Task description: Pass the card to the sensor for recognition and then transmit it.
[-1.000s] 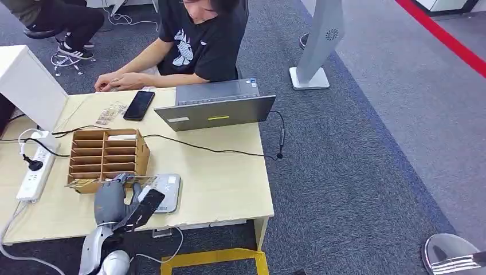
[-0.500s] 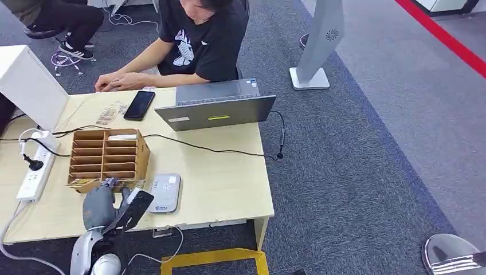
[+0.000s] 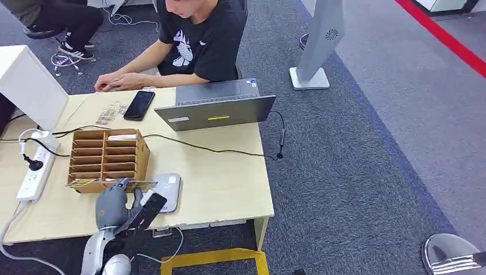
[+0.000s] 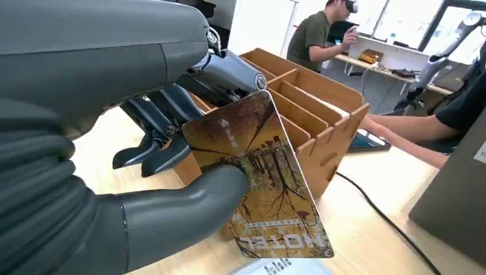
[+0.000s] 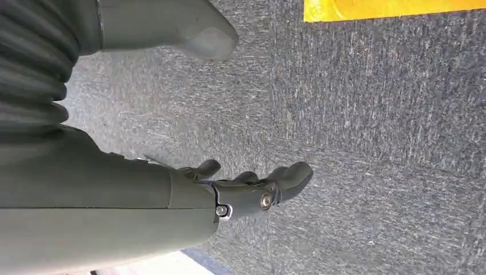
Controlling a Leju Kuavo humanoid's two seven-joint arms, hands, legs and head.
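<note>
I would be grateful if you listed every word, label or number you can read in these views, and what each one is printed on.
"HOTEL": on the card held by the left hand, seen upside down in the left wrist view.
Small white print near the card's other end: too small to read.
Print on the grey sensor pad: too small.
Labels on the laptop lid: blurred.
White graphic on the person's black T-shirt: no readable words.
</note>
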